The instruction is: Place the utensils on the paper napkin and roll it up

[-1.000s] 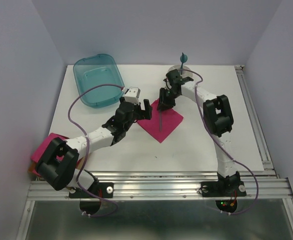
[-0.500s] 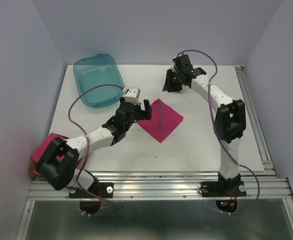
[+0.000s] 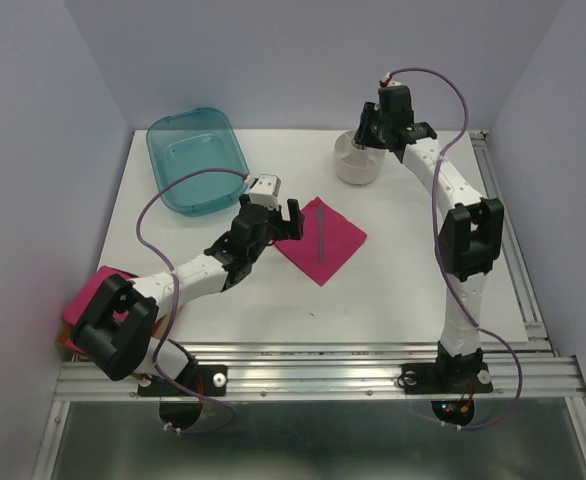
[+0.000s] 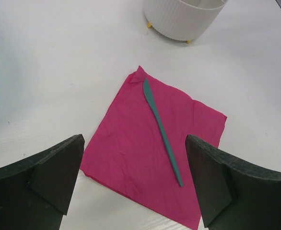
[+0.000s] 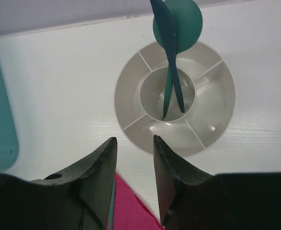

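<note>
The white table (image 3: 413, 270) carries the flat paper napkin (image 4: 131, 153). The left gripper (image 4: 133, 143) hangs over its left corner, fingers spread wide and empty. The right gripper (image 5: 134, 143), narrowly parted and holding nothing, hovers above the white caddy (image 5: 212, 120). A teal knife (image 4: 162, 134) lies diagonally on the napkin, and two utensils (image 5: 165, 24) stand in the caddy's centre cup.
</note>
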`<state>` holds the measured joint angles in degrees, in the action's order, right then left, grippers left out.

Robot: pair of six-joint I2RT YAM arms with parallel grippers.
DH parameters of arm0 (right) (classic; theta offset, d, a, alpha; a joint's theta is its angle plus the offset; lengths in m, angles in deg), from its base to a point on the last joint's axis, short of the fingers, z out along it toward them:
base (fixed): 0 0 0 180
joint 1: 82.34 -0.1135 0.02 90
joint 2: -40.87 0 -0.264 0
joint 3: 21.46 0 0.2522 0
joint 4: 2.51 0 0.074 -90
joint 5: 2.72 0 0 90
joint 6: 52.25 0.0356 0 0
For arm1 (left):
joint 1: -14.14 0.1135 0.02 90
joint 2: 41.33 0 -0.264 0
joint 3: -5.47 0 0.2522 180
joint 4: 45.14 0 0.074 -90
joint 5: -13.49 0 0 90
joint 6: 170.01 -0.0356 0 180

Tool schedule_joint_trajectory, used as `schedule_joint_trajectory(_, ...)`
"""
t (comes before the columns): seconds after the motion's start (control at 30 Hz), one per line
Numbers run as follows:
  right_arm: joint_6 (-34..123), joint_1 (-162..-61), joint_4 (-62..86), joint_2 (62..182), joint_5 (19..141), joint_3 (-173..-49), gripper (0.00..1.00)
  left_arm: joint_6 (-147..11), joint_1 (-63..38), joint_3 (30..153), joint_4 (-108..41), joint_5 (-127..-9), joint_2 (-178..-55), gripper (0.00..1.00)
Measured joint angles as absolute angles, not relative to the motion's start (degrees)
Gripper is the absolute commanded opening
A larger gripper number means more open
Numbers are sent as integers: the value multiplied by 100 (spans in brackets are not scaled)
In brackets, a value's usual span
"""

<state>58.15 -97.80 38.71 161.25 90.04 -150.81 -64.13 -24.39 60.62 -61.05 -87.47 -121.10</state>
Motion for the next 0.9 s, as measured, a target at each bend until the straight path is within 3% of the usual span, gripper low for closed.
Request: schedule_joint_trajectory(0.9, 5332, -9804, 3060, 17452, 10067, -16037, 36, -6428, -2439, 6108, -6042, -8745, -12145, 98)
